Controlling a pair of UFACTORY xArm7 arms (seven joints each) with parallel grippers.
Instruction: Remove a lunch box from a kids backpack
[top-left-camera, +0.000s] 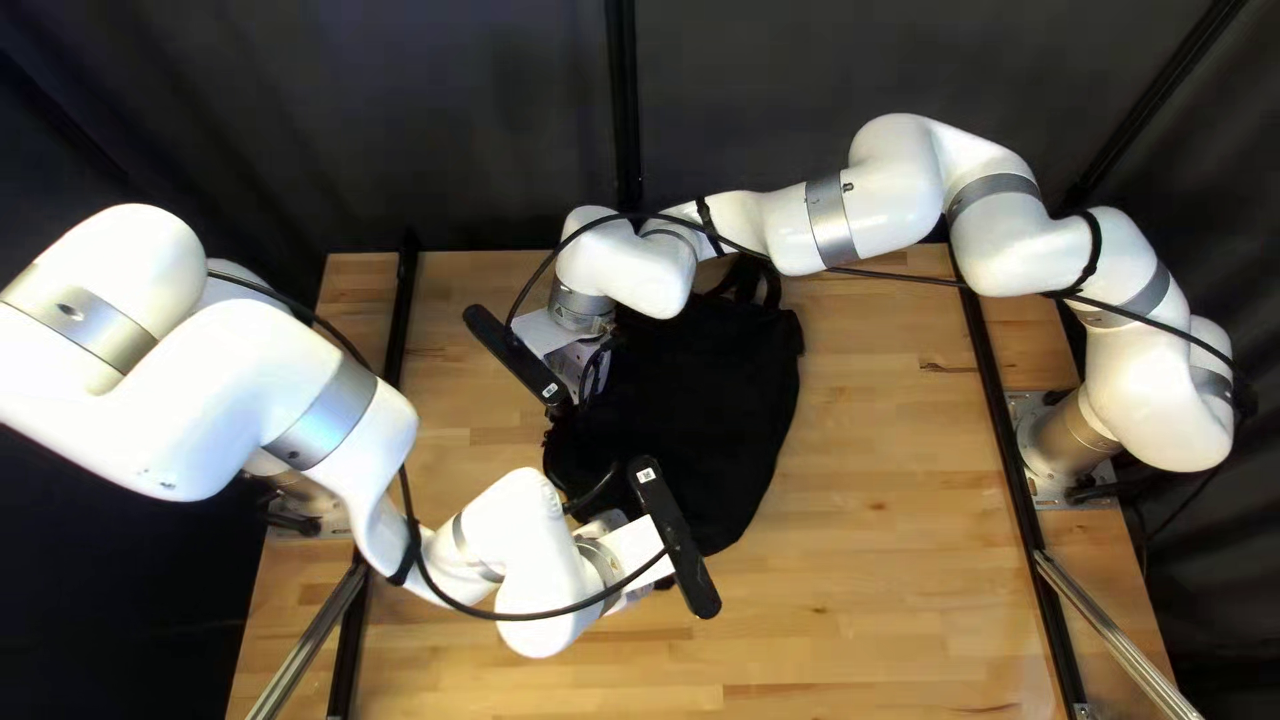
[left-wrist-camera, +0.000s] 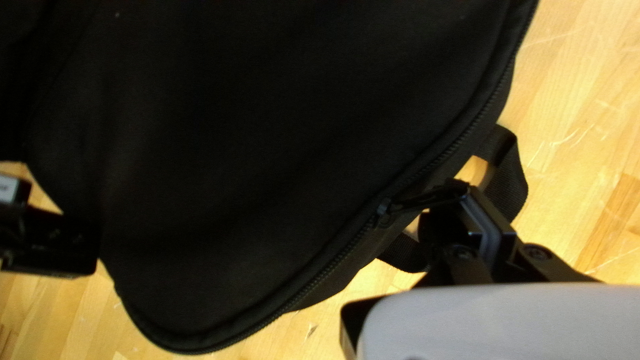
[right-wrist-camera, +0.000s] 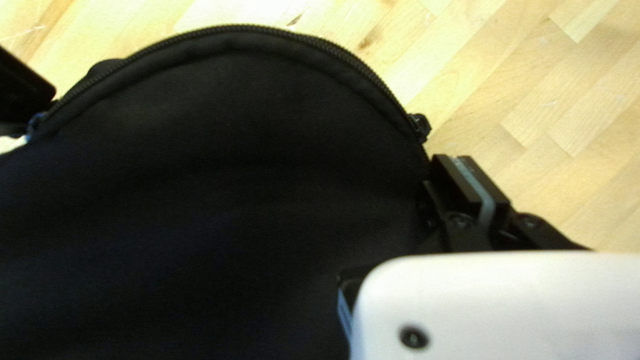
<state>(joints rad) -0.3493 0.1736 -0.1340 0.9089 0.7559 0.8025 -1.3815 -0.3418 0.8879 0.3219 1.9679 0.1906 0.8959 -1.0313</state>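
Black cloth forms the backpack, lying on the pale wooden table; the lunch box is out of sight, presumably inside it. At the backpack's rim my left gripper is clenched on a thin black zipper pull. My right gripper is closed beside the backpack's curved edge, no cloth visible between its fingers; a small black zipper slider sits just ahead.

Unzipping seems the step in hand. Pulling at a slant to the black toothed zipper could jam it or let the pull slip, and without a firm hold elsewhere the backpack might drag along whole. The black webbing strap under its rim could snag. My wrists crowd its left side; its top nears the table's far edge, while the most room lies to its right.
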